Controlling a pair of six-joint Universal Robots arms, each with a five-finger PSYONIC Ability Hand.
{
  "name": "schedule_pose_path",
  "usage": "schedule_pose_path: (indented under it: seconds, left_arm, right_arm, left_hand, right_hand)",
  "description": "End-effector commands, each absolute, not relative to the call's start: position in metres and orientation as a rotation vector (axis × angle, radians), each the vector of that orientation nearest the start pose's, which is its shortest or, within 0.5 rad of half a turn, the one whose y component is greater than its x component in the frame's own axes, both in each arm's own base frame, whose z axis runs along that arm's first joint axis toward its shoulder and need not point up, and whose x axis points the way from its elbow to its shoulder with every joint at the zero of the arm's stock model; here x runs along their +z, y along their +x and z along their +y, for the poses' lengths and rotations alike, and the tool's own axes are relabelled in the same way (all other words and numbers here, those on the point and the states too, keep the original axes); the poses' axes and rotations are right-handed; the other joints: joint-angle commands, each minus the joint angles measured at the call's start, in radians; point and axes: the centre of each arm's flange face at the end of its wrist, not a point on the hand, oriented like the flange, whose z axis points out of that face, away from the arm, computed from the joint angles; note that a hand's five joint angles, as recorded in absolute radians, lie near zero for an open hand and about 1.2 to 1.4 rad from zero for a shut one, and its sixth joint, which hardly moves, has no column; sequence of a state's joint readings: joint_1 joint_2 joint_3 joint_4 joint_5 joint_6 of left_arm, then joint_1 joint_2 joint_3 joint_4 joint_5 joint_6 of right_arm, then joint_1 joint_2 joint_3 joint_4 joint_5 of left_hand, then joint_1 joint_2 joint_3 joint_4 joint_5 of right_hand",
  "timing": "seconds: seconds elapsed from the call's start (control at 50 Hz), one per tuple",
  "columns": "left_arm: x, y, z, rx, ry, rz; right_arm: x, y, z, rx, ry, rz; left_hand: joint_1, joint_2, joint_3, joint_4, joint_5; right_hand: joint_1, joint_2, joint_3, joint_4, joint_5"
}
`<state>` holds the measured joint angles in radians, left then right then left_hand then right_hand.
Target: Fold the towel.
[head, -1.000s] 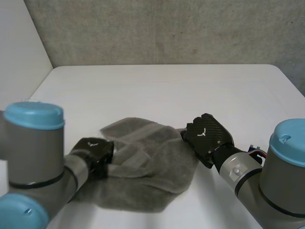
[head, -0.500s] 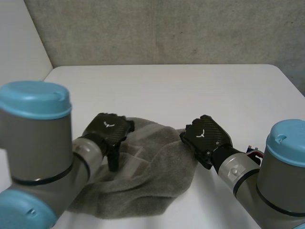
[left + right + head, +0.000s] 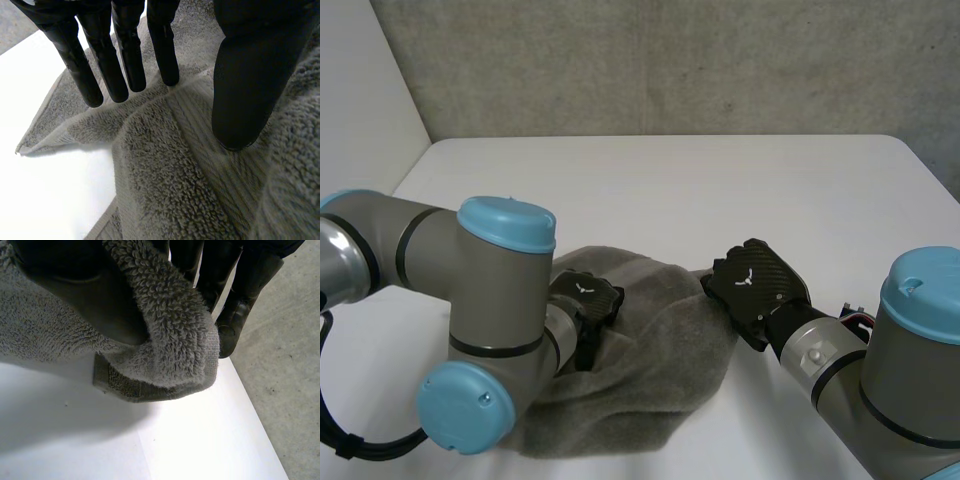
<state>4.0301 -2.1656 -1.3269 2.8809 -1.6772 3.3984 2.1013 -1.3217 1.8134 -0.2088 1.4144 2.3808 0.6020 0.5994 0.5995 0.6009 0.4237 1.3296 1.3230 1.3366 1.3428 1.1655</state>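
Midway through a fold, by the look of it: grey towel (image 3: 650,350) bunched on the near part of the white table (image 3: 670,190), between the two arms. With the left hand (image 3: 585,300), pinching a raised ridge near the towel's middle, straight fingers (image 3: 127,55) behind the hem band (image 3: 192,130) and thumb (image 3: 245,90) pressed on its front. With the right hand (image 3: 755,285), clamping the towel's right corner (image 3: 175,365), draped over the thumb and shut in against the fingers. To do the step well: keep both pinches firm, lift only enough to clear the heap, carry both held parts the same way at one pace, lay hem on hem before letting go. Plenty of bare table beyond, towards the wall (image 3: 670,60); little room between the arms; table edge in sight past the right hand's fingertips in the right wrist view, so no drifting outward there.
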Motion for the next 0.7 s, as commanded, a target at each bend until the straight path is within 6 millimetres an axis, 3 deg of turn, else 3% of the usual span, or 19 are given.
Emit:
schedule_pose_path:
  seconds: [0.02,0.24,0.26,0.28,0.32,0.4,0.52,0.6,0.62,0.66,0.68,0.7]
  left_arm:
    - [0.153,-0.322,-0.204,-1.474,1.239,2.609]
    - [0.146,-0.322,-0.204,-1.444,1.241,2.622]
    - [0.144,-0.322,-0.204,-1.437,1.241,2.623]
    - [0.144,-0.322,-0.204,-1.437,1.241,2.623]
    - [0.143,-0.32,-0.203,-1.427,1.237,2.62]
    - [0.148,-0.32,-0.204,-1.449,1.227,2.613]
    - [0.185,-0.325,-0.212,-1.626,1.187,2.552]
    - [0.221,-0.335,-0.234,-1.842,1.111,2.467]
    - [0.221,-0.335,-0.234,-1.842,1.11,2.467]
    - [0.252,-0.342,-0.263,-2.04,1.006,2.366]
    - [0.252,-0.342,-0.263,-2.041,1.005,2.365]
    - [0.269,-0.342,-0.283,-2.148,0.933,2.294]
  right_arm:
    - [0.179,0.283,-0.195,-1.895,-1.633,1.921]
    - [0.178,0.283,-0.195,-1.894,-1.636,1.922]
    - [0.178,0.283,-0.195,-1.894,-1.636,1.922]
    - [0.178,0.283,-0.195,-1.894,-1.636,1.922]
    - [0.179,0.283,-0.195,-1.898,-1.634,1.921]
    - [0.182,0.283,-0.197,-1.909,-1.628,1.918]
    - [0.2,0.29,-0.207,-1.991,-1.597,1.863]
    - [0.226,0.302,-0.224,-2.125,-1.556,1.777]
    - [0.226,0.302,-0.224,-2.126,-1.556,1.776]
    - [0.247,0.318,-0.248,-2.253,-1.5,1.689]
    - [0.261,0.327,-0.262,-2.339,-1.453,1.631]
    - [0.261,0.327,-0.263,-2.34,-1.453,1.63]
  left_hand:
    - [0.064,0.066,0.066,0.065,0.067]
    - [0.16,0.163,0.163,0.162,0.164]
    - [0.315,0.317,0.317,0.316,0.318]
    - [0.316,0.319,0.319,0.317,0.32]
    - [0.76,0.763,0.763,0.761,0.764]
    - [0.794,0.797,0.797,0.795,0.798]
    - [0.794,0.797,0.797,0.795,0.798]
    - [0.794,0.797,0.797,0.795,0.798]
    - [0.794,0.797,0.797,0.795,0.798]
    - [0.794,0.797,0.797,0.795,0.798]
    - [0.794,0.797,0.797,0.795,0.798]
    - [0.794,0.797,0.797,0.795,0.798]
  right_hand:
    - [0.067,0.073,0.06,0.054,0.056]
    - [0.067,0.073,0.06,0.054,0.056]
    - [0.067,0.073,0.06,0.054,0.056]
    - [0.067,0.073,0.06,0.054,0.056]
    - [0.067,0.073,0.06,0.054,0.056]
    - [0.067,0.073,0.06,0.054,0.056]
    - [0.067,0.073,0.06,0.054,0.056]
    - [0.067,0.073,0.06,0.054,0.056]
    - [0.067,0.073,0.06,0.054,0.056]
    - [0.067,0.073,0.06,0.054,0.056]
    - [0.067,0.073,0.06,0.054,0.056]
    - [0.067,0.073,0.06,0.054,0.056]
